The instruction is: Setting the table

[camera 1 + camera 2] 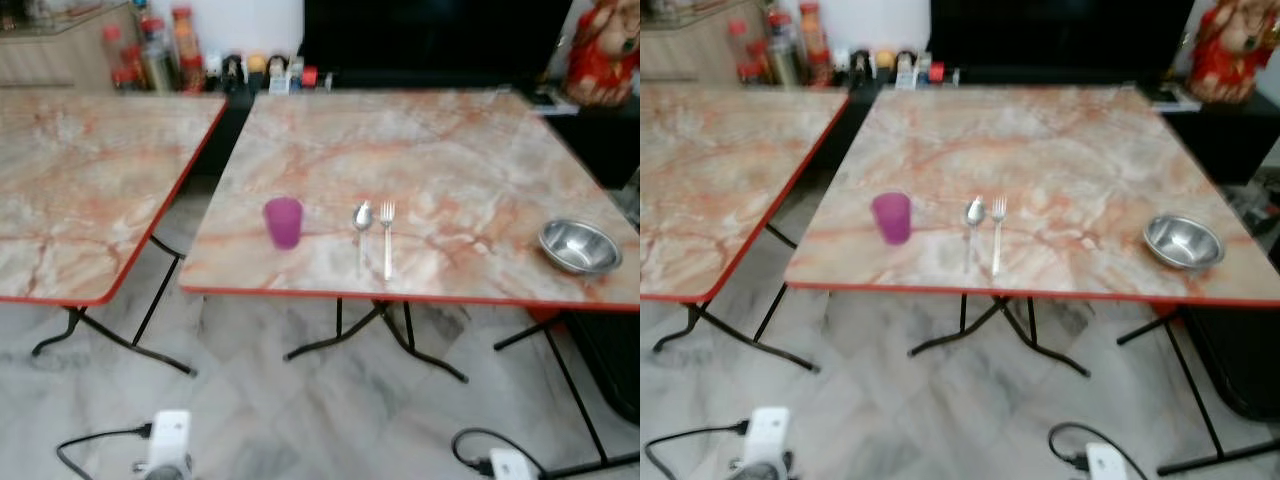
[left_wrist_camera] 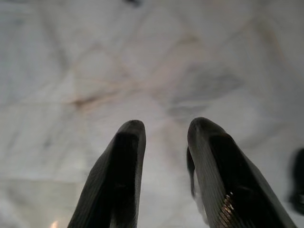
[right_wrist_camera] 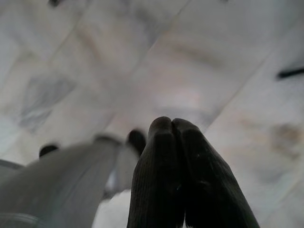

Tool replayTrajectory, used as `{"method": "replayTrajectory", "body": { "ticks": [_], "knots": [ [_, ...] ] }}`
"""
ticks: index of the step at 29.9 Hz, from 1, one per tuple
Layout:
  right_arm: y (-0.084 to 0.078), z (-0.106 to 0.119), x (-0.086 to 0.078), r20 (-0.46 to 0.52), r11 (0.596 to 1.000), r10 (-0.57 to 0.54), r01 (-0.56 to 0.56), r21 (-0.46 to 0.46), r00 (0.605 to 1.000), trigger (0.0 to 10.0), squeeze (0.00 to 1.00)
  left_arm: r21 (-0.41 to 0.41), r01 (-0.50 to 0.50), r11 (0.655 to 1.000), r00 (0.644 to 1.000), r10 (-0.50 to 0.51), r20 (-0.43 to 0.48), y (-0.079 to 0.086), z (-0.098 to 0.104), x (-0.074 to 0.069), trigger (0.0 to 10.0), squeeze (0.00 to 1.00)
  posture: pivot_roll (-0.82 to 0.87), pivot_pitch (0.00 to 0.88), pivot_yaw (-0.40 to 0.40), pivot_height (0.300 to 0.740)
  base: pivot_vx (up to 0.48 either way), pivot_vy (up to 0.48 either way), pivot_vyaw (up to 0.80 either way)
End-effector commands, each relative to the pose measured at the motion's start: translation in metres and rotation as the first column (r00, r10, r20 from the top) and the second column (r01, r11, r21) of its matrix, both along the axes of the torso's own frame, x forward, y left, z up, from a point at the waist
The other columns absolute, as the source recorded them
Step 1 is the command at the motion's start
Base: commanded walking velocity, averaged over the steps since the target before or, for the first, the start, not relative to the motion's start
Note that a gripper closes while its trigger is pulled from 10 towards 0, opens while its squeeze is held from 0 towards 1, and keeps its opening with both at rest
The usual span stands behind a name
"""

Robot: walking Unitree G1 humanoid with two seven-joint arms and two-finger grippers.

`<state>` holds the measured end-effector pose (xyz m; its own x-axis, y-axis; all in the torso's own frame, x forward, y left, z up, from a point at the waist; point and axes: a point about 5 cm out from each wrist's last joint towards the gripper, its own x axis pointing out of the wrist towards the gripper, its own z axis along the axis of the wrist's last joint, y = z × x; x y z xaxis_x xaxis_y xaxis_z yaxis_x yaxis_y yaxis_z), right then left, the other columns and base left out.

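— What is sitting in front of the robot, biggest things first?

— Two folding tables with marble-patterned tops edged in red are standing side by side on thin black crossed legs: the main table is lying ahead, the second table is standing to its left with a gap between them. Beneath them a pale veined marble floor is showing, glossy and grey-white.

— And the place setting?

— Near the front edge a round steel bowl is resting at the right, shiny and shallow. Well apart from it, toward the left, a translucent purple cup is standing upright. Between them, closer to the cup, a metal spoon and a metal fork are lying just beside each other, handles pointing toward the front edge.

— Where are the grippers relative to all that?

— Both are hanging low over the floor, well away from the tabletop things. In the left wrist view the left gripper is pointing at bare marble tile, its two rounded black fingers standing apart with nothing between them. In the right wrist view the right gripper is also aiming at the floor, its fingers pressed together and empty.

— Anything small at the edges?

— Blurred bottles and jars are crowding the back beyond the tables, and a red figurine is standing at the far right.
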<state>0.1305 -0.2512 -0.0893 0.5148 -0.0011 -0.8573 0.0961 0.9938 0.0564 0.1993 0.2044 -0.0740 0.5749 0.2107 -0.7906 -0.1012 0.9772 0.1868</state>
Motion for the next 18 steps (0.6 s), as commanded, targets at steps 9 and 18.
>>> {"method": "replayTrajectory", "body": {
  "ticks": [9,18],
  "knots": [
    [0.0078,0.0018,0.0111,0.029,1.000,0.002,-0.002,0.022,1.000,10.0,0.00,0.030,-0.002,1.000,1.000,0.002,-0.005,0.0128,0.0010,-0.0028,10.0,0.00,-0.01,0.037,-0.009,0.740,0.000,-0.449,-0.50],
    [0.0079,0.0016,0.0108,0.029,1.000,-0.009,0.008,0.027,1.000,10.0,0.00,0.024,0.004,1.000,1.000,-0.003,-0.007,0.0111,0.0003,-0.0034,10.0,0.00,-0.01,0.039,-0.008,0.740,0.000,-0.477,0.00]
  ]
}}
